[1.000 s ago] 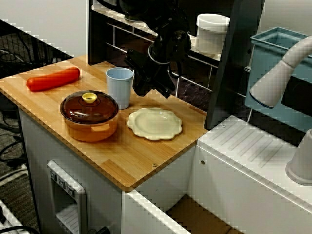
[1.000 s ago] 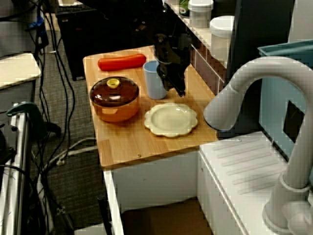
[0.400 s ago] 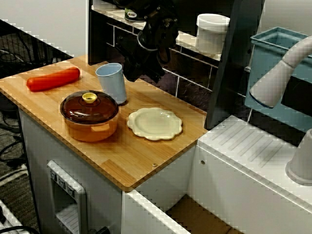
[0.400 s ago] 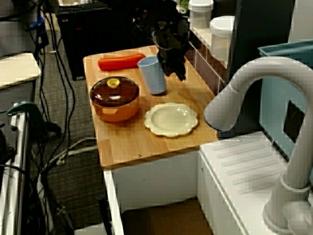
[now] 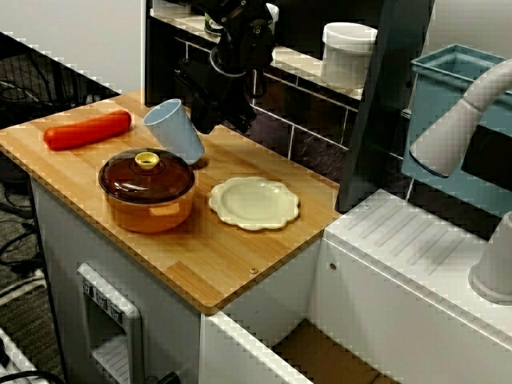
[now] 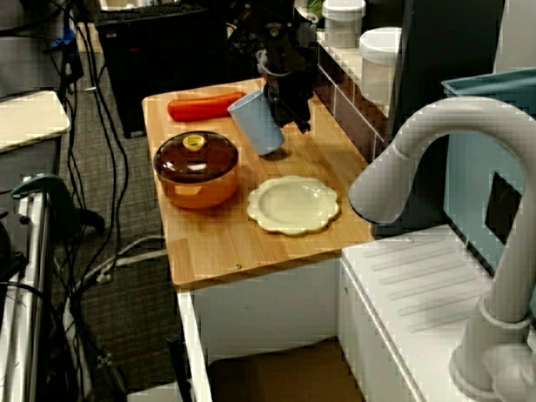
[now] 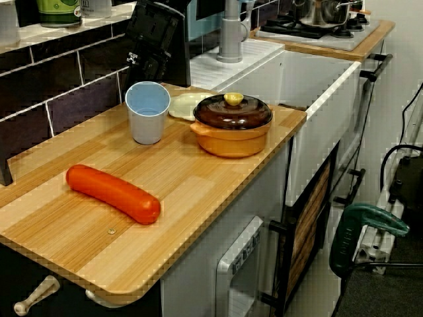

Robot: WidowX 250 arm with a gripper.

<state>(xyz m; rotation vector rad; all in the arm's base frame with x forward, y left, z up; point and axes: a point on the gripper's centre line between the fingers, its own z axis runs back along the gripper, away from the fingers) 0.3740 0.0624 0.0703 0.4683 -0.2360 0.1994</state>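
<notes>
A light blue cup [image 5: 174, 132] leans over to the left on the wooden counter [image 5: 224, 256], only its base edge still touching the wood. The black gripper [image 5: 210, 116] is close against the cup's right side, at or touching its wall. Its dark body hides how the jaws stand. The view from the side shows the same tilted cup [image 6: 257, 124] with the gripper [image 6: 289, 109] just behind it. In the view from the counter's far end, the cup [image 7: 147, 115] shows its open mouth and the gripper [image 7: 153, 66] hangs behind it.
A brown-lidded orange pot [image 5: 146, 188] stands just in front of the cup, with a cream scalloped plate [image 5: 254, 202] to its right. A red sausage [image 5: 86, 130] lies at the counter's left end. Behind are a tiled wall and a shelf with white canisters [image 5: 348, 52]; a grey faucet [image 5: 456, 120] is at right.
The gripper has moved left and up along the back of the counter. The cup, upright a second ago, has tipped steadily further to the left.
</notes>
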